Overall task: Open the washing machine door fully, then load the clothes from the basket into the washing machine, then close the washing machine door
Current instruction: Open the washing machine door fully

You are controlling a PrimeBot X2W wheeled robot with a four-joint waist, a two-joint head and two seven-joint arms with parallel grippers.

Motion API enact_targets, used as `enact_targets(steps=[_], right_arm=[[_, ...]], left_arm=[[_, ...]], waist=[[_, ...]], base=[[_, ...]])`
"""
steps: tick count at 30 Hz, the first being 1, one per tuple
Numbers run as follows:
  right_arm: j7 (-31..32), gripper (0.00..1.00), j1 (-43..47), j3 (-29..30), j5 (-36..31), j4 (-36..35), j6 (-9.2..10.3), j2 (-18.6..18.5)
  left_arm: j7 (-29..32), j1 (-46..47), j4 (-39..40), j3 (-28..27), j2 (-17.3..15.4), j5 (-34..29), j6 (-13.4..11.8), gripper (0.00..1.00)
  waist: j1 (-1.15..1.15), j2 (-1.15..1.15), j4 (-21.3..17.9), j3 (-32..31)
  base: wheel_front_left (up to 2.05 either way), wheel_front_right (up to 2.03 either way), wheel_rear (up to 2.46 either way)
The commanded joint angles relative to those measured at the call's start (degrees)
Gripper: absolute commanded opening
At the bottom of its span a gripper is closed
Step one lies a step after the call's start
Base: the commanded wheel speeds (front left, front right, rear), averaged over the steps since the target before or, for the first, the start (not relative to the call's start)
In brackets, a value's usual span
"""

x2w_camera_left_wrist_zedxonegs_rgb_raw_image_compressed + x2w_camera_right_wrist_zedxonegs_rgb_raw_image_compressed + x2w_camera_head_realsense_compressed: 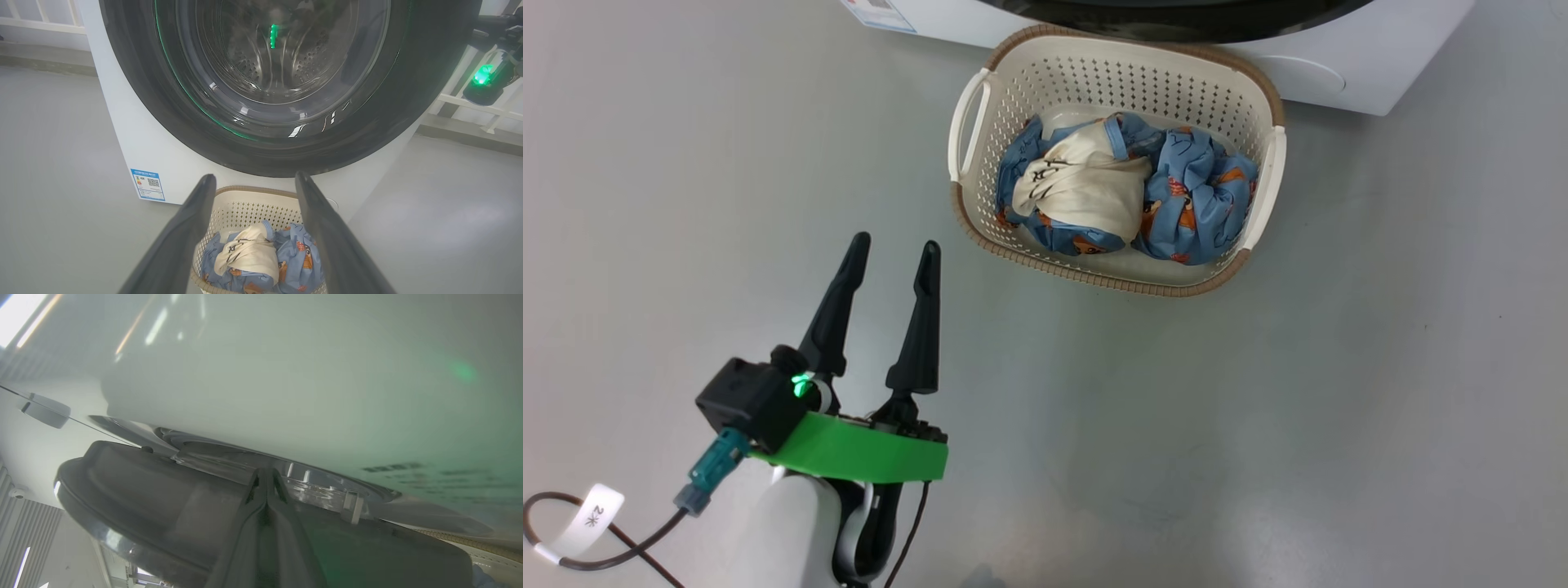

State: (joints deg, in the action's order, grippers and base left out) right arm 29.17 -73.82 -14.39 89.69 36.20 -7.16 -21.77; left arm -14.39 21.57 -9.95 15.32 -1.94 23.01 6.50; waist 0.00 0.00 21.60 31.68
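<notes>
The washing machine [1339, 73] stands at the top of the head view, its black-rimmed door [1176, 20] above the basket [1094, 282]. The clothes [1192, 196], blue printed garments with a cream cloth [1086, 184] on top, lie in the basket. My left gripper [894, 245] hovers open and empty over the floor, left of the basket. In the left wrist view it [255, 177] points at the door [408, 102]. My right gripper [265, 473] is shut, its tips in a narrow gap between the door's rim [143, 490] and the white machine front [286, 375].
A door latch hook [352, 506] shows in the gap, right of my right fingers. My right wrist, with a green light [488, 81], sits at the door's right edge. A blue label sticker [148, 184] marks the machine's lower left corner. Grey floor surrounds the basket.
</notes>
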Motion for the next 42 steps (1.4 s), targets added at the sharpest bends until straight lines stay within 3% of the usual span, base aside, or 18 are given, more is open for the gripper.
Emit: enact_targets(steps=[1,16,42], right_arm=[[0.7,0.00,-0.7,-0.5,-0.3,-1.3,-0.33,1.3],[3.6,0.00,4.8,-4.5,-0.8,-3.3,-0.33,2.3],[8.5,0.00,19.5,-11.0,1.1,-7.6,-0.33,7.1]], left_arm=[[-0.6,0.8,1.6,-1.5,-0.9,0.5,-0.3,1.00],[-0.6,-0.3,0.5,-2.3,-0.9,-0.7,-0.3,1.00],[-0.6,-7.6,-2.4,-5.7,-0.9,-6.7,0.7,1.00]], waist=[[0.00,0.00,0.1,0.0],[0.00,0.00,-1.3,-3.6],[0.00,0.00,-4.6,-16.3]], base=[[0.00,0.00,0.00],[0.00,0.00,0.00],[0.00,0.00,0.00]])
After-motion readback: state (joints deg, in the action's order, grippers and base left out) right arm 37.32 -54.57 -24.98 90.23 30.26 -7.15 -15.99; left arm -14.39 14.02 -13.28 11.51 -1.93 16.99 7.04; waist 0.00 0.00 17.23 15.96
